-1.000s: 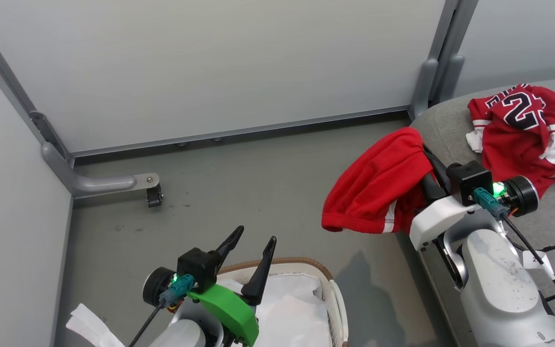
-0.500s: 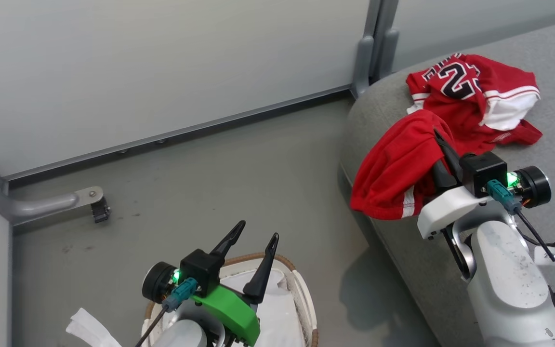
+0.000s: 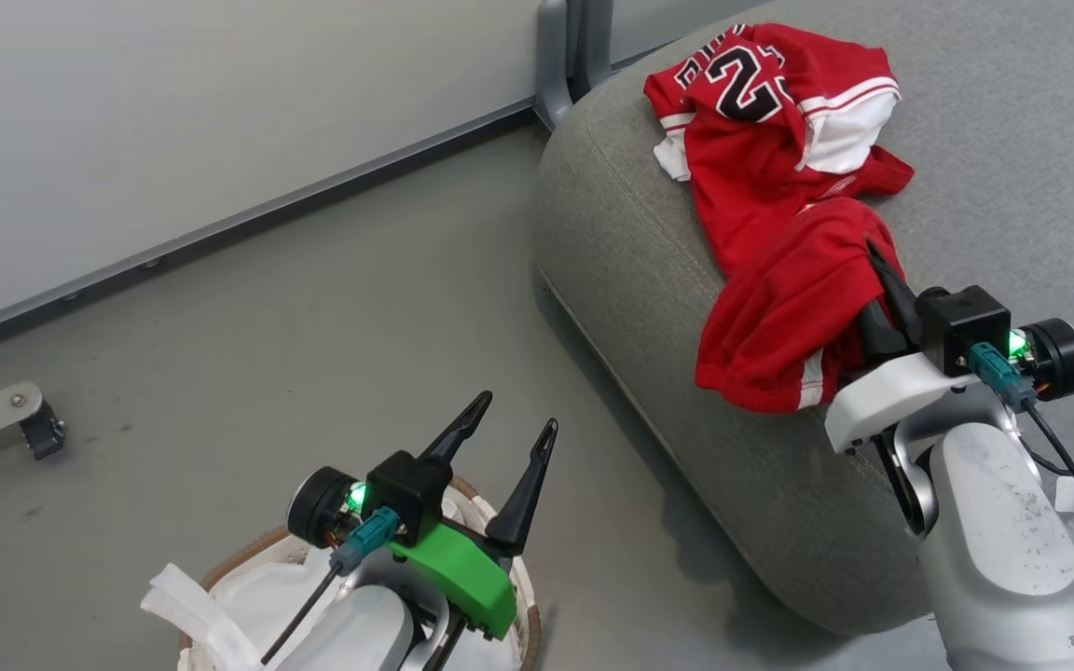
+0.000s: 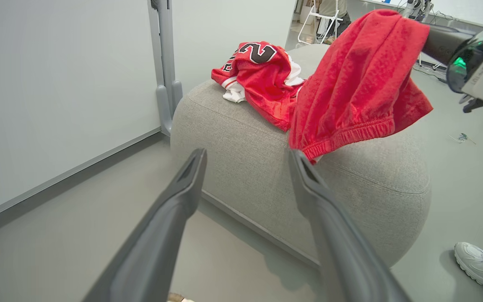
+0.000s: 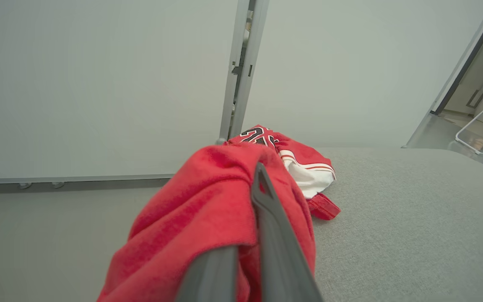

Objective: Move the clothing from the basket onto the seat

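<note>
Right gripper [image 3: 875, 270] is pinched tight on the red shorts [image 3: 784, 317], hanging over the seat [image 3: 630, 280] right beside the jersey [image 3: 761, 102] already lying there. Left gripper [image 3: 518, 410] is spread wide, empty, above the basket [image 3: 239, 567], whose visible part is white liner [image 3: 257, 596]. So just the drop is left, I'd say. Compared with a second ago, the shorts are no longer out over the floor [image 3: 313, 326] past the seat's edge; the head camera has swung too.
</note>
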Robot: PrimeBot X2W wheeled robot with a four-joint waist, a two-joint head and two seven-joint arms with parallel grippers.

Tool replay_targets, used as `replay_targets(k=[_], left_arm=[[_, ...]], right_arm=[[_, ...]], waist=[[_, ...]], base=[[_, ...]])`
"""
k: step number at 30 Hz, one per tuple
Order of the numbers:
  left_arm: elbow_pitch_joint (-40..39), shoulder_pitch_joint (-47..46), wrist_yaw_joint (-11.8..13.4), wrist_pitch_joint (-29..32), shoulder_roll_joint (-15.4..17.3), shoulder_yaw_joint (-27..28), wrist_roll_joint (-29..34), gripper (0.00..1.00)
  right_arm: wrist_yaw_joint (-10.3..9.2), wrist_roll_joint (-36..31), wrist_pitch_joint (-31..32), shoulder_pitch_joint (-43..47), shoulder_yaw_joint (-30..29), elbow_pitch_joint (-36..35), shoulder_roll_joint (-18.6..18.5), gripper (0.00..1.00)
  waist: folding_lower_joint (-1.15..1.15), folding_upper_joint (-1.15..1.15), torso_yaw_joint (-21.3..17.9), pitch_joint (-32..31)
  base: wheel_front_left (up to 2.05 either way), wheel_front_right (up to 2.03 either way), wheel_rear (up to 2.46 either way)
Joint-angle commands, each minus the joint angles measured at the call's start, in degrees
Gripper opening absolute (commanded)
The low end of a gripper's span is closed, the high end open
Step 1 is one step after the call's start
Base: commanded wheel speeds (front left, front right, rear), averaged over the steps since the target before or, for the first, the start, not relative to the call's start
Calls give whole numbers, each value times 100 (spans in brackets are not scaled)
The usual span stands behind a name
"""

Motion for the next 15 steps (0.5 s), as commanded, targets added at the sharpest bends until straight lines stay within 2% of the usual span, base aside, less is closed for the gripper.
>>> replay_targets(k=[1,10,15], left_arm=[[10,-89,-24,-3,26,6,29,100],[-67,-157,-7,-3,71,27,129,100],[-159,-259,-5,-3,107,13,208,100]], right_arm=[[-8,45,-28,38,-40,-24,-7,0],[-8,-227,-28,-537,-327,40,-28,0],[-8,-481,-28,-1500,-648,241,-407,0]], waist=[[0,0,-138,172],[0,0,50,373],[0,0,299,619]], base=[[0,0,0],[0,0,0],[0,0,0]])
